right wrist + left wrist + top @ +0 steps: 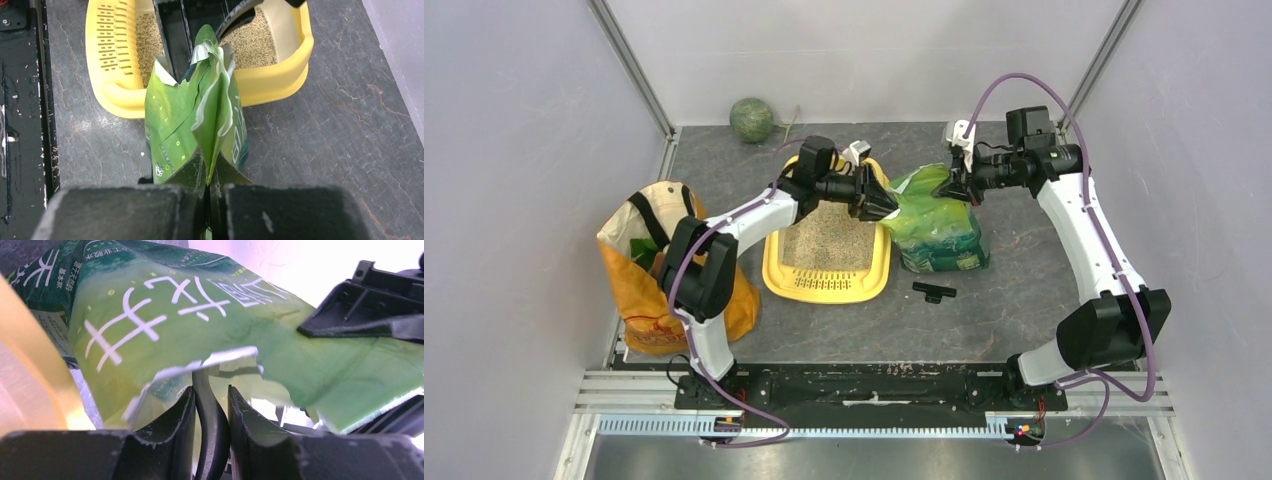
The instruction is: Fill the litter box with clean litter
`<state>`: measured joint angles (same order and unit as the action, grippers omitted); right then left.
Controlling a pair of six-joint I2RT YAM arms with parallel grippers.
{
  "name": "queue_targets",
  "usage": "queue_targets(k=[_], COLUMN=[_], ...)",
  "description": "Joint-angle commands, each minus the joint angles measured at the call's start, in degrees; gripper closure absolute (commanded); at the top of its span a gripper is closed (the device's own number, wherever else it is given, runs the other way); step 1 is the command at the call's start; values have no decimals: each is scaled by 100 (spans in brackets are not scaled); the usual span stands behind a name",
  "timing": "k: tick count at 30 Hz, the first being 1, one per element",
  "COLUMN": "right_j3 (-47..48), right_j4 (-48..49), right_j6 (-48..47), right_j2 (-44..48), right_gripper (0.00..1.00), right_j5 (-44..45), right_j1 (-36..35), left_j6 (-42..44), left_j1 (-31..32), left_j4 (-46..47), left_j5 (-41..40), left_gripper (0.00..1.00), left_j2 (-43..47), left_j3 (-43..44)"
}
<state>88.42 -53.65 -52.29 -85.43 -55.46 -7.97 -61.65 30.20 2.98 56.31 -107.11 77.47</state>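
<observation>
The yellow litter box (871,282) lies mid-table, grille end nearest me, with beige clean litter (824,240) covering its floor. The glossy green bag (939,232) stands just right of it. My left gripper (886,203) hovers over the box's right rim at the bag's mouth, shut on a dark grey curved scoop handle (214,415) that runs up behind the bag's torn edge (200,325); the scoop's bowl is hidden. My right gripper (951,188) is shut on the bag's upper edge (207,120). The right wrist view shows the box (280,75) and litter (252,45) beyond.
An orange shopping bag (659,265) stands at the left wall. A green round ball (751,119) lies at the back. A small black piece (934,291) lies on the grey table in front of the green bag. Walls close in left, right and back.
</observation>
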Motion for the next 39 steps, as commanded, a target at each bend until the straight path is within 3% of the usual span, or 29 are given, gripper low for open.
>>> queue_targets(k=[1, 5, 8, 14, 17, 20, 24, 30, 34, 39], right_j3=[304, 301, 232, 250, 292, 381, 342, 351, 272, 289], right_j4=[423, 424, 522, 540, 528, 391, 408, 425, 425, 409], right_j6=[-117, -80, -9, 2, 18, -69, -56, 3, -70, -43], right_j2=[263, 320, 325, 396, 366, 364, 371, 335, 404, 384], right_gripper=[100, 100, 100, 100, 100, 100, 100, 100, 100, 100], right_j5=[-381, -423, -489, -455, -453, -410, -501, -487, -462, -486], right_j1=[76, 87, 85, 96, 95, 107, 114, 112, 111, 111], left_j6=[-699, -953, -1292, -1215, -1791, -1539, -504, -1015, -156, 163], left_j1=[-262, -549, -394, -492, -176, -384, -769, -497, -1121, -1364], left_j4=[1038, 1438, 1823, 1738, 2559, 2116, 774, 1462, 345, -68], left_j5=[884, 927, 879, 732, 780, 1071, 967, 902, 907, 960], left_gripper=[98, 98, 98, 98, 98, 98, 98, 98, 98, 98], left_j2=[667, 768, 744, 805, 490, 635, 993, 893, 1204, 1393], left_j3=[-164, -454, -482, -614, -426, -423, -474, -601, -614, -584])
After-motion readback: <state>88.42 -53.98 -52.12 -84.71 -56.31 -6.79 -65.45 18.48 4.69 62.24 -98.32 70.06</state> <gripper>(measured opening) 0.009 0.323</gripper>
